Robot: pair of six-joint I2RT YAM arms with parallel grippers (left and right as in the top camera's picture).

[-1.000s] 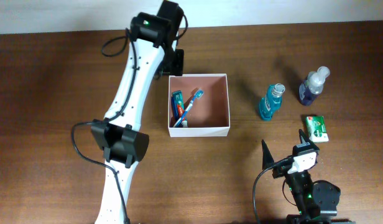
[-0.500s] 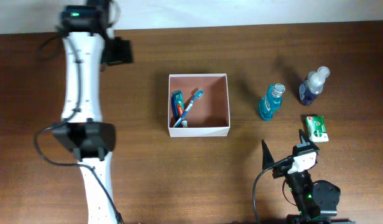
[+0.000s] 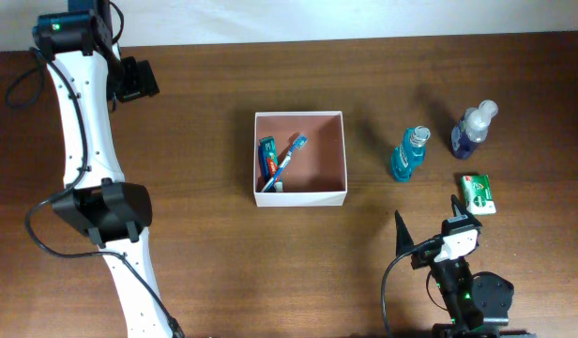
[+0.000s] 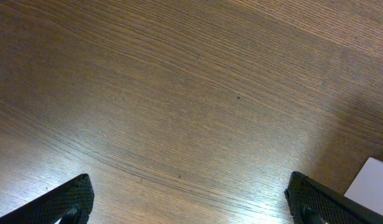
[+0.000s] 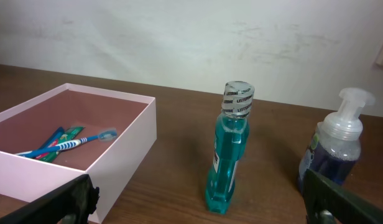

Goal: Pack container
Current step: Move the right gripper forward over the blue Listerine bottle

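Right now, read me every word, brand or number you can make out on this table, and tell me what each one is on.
"LISTERINE": on the cap band of the teal mouthwash bottle.
Small tube inside the container: print too small to read.
Green and white packet: print blurred, unreadable.
Pump bottle: label cannot be read.

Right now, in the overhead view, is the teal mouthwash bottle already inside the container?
No, the mouthwash bottle stands outside the container, to its right, and only a toothbrush, a toothpaste tube and a dark blue item lie inside.
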